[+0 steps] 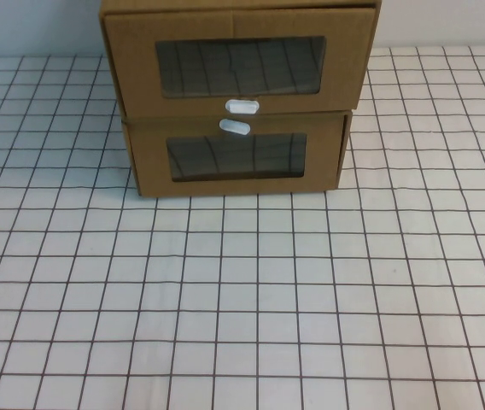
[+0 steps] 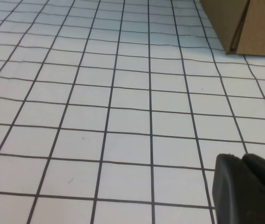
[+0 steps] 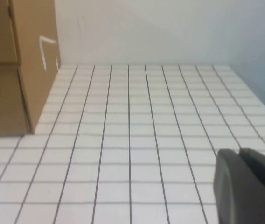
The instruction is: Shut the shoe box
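The shoe box (image 1: 239, 64) is the upper of two stacked brown cardboard boxes at the back middle of the table. Its white pull tab (image 1: 242, 107) sits just below its clear window. Its drawer front stands out forward of the box below. The box also shows in the right wrist view (image 3: 32, 28). Neither gripper appears in the high view. My left gripper (image 2: 241, 157) is shut and empty, low over the table, left of the boxes. My right gripper (image 3: 239, 151) is shut and empty over the table, right of the boxes.
The twin cardboard box (image 1: 236, 158) lies under the shoe box, its white tab (image 1: 235, 126) above its window; a corner of it shows in the left wrist view (image 2: 237, 25). The table (image 1: 242, 307) has a white cloth with a black grid. A pale wall stands behind.
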Controlling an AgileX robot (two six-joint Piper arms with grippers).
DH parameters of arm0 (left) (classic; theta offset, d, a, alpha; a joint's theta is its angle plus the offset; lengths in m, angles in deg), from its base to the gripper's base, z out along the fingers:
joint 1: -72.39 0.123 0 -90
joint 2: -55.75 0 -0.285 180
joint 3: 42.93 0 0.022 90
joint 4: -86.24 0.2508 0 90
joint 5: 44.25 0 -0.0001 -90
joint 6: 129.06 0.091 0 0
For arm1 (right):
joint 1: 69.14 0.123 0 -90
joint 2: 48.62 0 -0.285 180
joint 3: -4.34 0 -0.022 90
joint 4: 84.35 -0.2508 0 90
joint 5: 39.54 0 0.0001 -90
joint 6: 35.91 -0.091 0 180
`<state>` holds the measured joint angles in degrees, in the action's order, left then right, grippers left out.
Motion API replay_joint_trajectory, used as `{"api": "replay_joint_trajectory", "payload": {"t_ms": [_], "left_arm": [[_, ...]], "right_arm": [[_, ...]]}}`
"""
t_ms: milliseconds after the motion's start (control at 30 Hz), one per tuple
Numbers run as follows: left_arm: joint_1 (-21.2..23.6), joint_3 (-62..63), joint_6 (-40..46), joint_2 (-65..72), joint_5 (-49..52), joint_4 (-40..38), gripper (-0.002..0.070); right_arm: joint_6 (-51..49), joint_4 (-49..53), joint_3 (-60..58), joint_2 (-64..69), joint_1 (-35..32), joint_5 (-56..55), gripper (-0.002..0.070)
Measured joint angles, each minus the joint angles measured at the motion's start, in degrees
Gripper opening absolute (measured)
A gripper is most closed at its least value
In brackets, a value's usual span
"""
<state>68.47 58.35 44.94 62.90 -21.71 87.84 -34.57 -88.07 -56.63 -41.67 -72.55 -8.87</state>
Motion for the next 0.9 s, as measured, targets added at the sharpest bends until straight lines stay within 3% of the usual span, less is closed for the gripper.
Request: {"api": "replay_joint_trajectory", "payload": {"t_ms": [367, 900], "left_arm": [[0.0, 0.0, 0.0, 0.0, 0.0, 0.0, -0.0006], [0.0, 0.0, 0.0, 0.0, 0.0, 0.0, -0.0005]], "right_arm": [[0.0, -2.22, -16.87, 0.0, -0.04, -5.09, -0.0013], [0.0, -3.11, -17.54, 0.0, -0.04, -6.78, -0.0013]]}}
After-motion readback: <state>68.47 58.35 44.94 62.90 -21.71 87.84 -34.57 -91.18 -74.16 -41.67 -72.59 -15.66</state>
